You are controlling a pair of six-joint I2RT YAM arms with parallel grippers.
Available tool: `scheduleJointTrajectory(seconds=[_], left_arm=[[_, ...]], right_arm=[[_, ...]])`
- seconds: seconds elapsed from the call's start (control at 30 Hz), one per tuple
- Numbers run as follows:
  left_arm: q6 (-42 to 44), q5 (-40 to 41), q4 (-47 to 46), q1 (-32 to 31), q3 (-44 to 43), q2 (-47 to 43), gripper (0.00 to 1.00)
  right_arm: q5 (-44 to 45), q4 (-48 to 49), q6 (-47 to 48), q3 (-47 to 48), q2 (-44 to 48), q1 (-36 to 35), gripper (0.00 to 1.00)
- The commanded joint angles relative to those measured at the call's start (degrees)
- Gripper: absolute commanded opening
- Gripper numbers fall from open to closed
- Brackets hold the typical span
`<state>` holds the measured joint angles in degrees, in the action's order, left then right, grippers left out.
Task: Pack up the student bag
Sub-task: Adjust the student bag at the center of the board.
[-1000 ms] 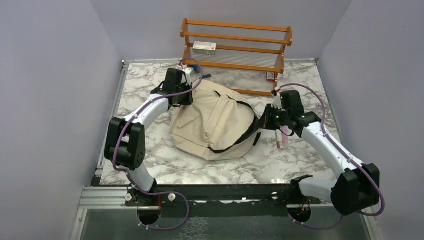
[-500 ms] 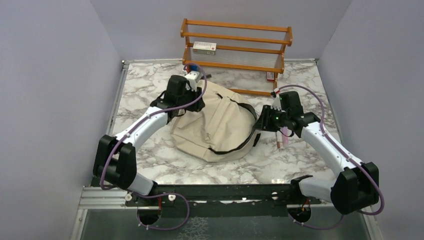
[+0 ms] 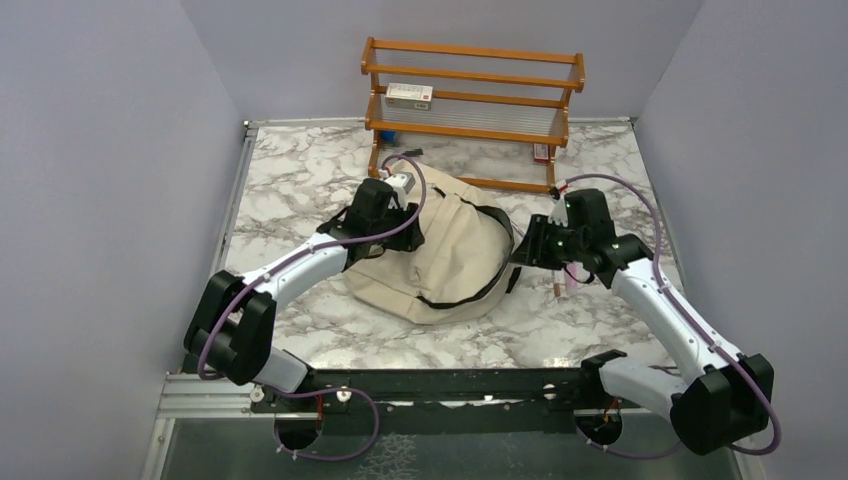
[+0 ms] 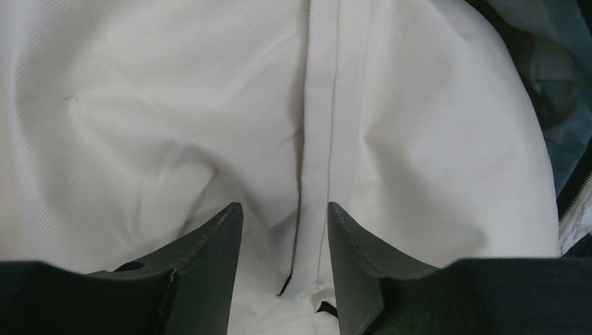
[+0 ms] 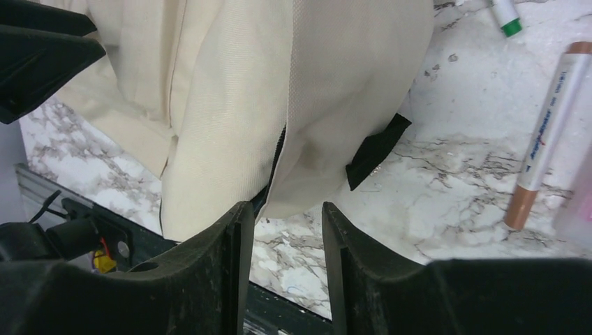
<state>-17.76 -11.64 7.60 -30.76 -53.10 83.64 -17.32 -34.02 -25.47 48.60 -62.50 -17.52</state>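
Note:
The student bag (image 3: 440, 250), a cream canvas backpack with black straps and zipper, lies slumped in the middle of the marble table. My left gripper (image 3: 402, 222) hovers over its upper left part. In the left wrist view the gripper (image 4: 285, 209) is open, with a stitched seam of the bag's fabric (image 4: 209, 105) between the fingers and nothing held. My right gripper (image 3: 522, 250) is at the bag's right edge. In the right wrist view the gripper (image 5: 283, 206) is open and empty, just below the bag's zipped edge (image 5: 237, 105) and a black strap end (image 5: 373, 150).
A marker with a brown cap (image 5: 548, 132) and a green-tipped marker (image 5: 504, 15) lie on the table right of the bag, next to a pink item (image 3: 569, 274). A wooden shelf (image 3: 470, 100) at the back holds a small box (image 3: 409, 95).
My left gripper has moved from the bag's far left corner toward the right and nearer, onto the bag's top. My right gripper has stayed about where it was, at the bag's right edge.

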Motion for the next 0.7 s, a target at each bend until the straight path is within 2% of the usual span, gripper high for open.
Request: scheduleJointTrajectory(seconds=[0.0, 0.23, 0.3, 0.33, 0.47, 0.53, 0.67], left_arm=[[-5.9, 4.9, -2.7, -0.1, 3.3, -2.6, 0.52], [-10.7, 10.8, -3.0, -1.9, 5.4, -5.1, 0.59], [-13.3, 12.9, -2.9, -2.0, 6.7, -7.2, 0.71], [-14.5, 14.1, -2.6, -2.0, 7.3, -8.5, 0.73], [-19.5, 19.3, -0.5, -2.0, 11.1, -14.5, 0.75], [-22.9, 22.6, 1.2, -2.0, 13.0, -18.1, 0.75], [-29.4, 26.5, 5.2, -2.0, 16.4, -23.9, 0.74]], right_arm=[[6.8, -2.5, 1.2, 3.8, 2.1, -0.4, 0.47], [6.3, 4.4, 5.2, 8.0, -1.4, -0.4, 0.55], [5.9, 6.4, 7.3, 9.9, -3.9, -0.4, 0.57], [5.7, 7.0, 8.5, 11.1, -5.6, -0.4, 0.58], [4.1, 8.8, 13.2, 16.5, -12.4, -0.4, 0.59], [2.1, 11.3, 15.0, 18.0, -14.9, -0.4, 0.64], [-6.1, 14.8, 18.7, 22.2, -20.7, -0.4, 0.65]])
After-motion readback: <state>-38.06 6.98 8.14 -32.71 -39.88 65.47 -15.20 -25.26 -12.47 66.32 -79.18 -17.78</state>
